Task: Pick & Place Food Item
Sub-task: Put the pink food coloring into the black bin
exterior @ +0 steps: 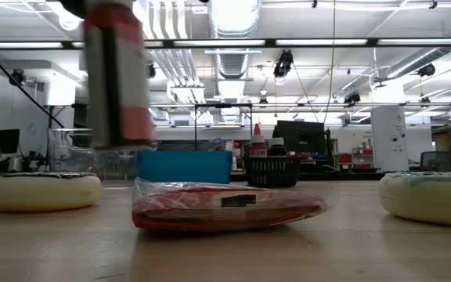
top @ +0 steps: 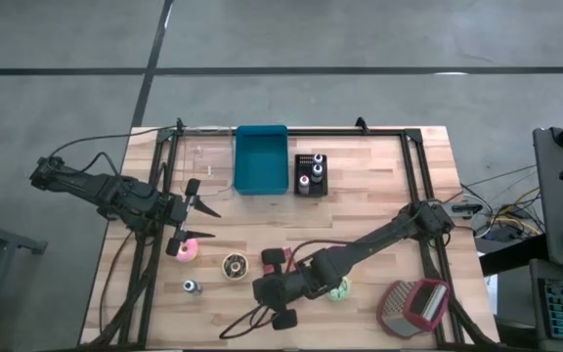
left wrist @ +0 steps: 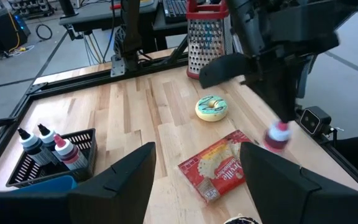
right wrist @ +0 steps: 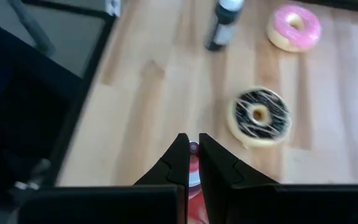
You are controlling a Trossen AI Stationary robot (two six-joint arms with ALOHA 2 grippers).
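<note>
My right gripper (right wrist: 192,140) hangs over the near middle of the table, shut on a small red bottle (exterior: 116,78) that also shows in the left wrist view (left wrist: 277,135). A red food packet (left wrist: 219,168) lies flat on the wood just beyond it. Around it rest a chocolate donut (right wrist: 260,116), a pink donut (right wrist: 295,27), a green donut (left wrist: 211,107) and a small upright bottle (right wrist: 224,22). My left gripper (top: 203,221) waits open above the table's left side, with nothing between its fingers. My right gripper pinches the small red bottle between its two fingers, with the red body (right wrist: 193,177) below them and a small round tip (right wrist: 193,148) at the fingertips. The fingers slant down from the table's right side. The bottle hangs roughly upright, clear of the table.
A blue bin (top: 261,158) and a black basket of bottles (top: 310,174) stand at the far middle. A red-handled grater (top: 413,305) stands at the near right. Black frame rails (top: 154,196) run along both table sides.
</note>
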